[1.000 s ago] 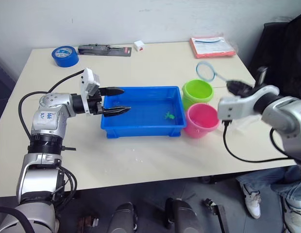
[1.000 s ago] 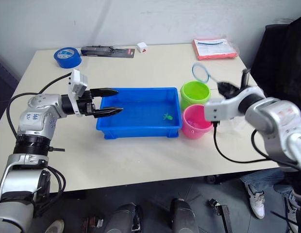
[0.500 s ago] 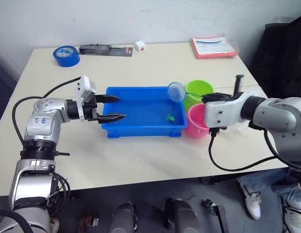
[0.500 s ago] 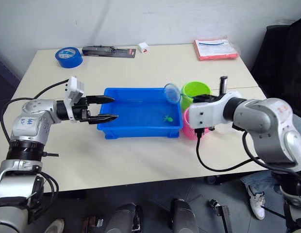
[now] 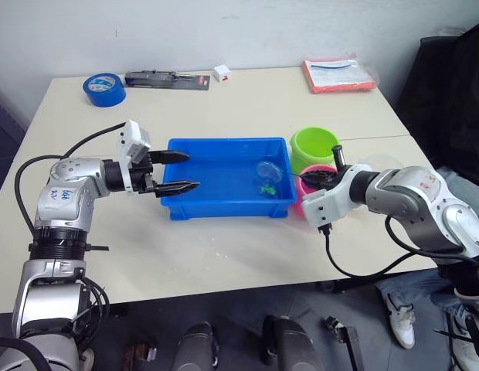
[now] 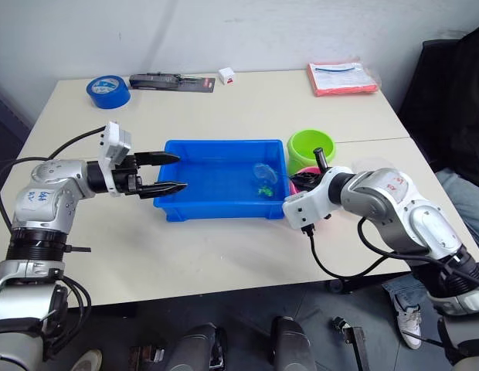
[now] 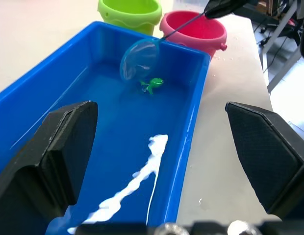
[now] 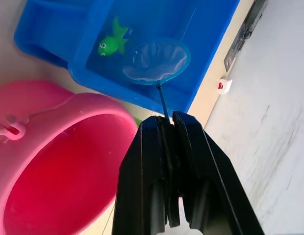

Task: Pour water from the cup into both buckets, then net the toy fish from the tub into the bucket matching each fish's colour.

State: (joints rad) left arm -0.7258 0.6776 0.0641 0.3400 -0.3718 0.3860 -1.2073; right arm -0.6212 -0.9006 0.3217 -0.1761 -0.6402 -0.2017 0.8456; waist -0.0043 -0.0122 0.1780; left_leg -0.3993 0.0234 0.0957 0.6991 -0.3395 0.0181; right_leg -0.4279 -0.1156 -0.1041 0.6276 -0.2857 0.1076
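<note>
The blue tub (image 5: 224,210) sits mid-table with water and one green toy fish (image 5: 265,187) near its right end. My right gripper (image 8: 166,128) is shut on the net's thin black stick above the pink bucket (image 8: 59,161). The net (image 5: 269,171) has its ring tilted down inside the tub, right beside the fish; whether they touch I cannot tell. The lime green bucket (image 5: 315,145) stands just behind the pink one. My left gripper (image 5: 181,171) is open and empty, its fingers reaching over the tub's left rim. The cup is right of the buckets, partly hidden by my right arm.
Along the table's far edge lie a blue tape roll (image 5: 104,89), a black tool (image 5: 166,79), a small white box (image 5: 221,73) and a pink folder (image 5: 340,73). A person's leg and shoe (image 5: 398,309) show below the table's right corner.
My right gripper swung the net from above the buckets leftward and down into the tub beside the green fish. My left gripper drew back slightly to the tub's left end.
</note>
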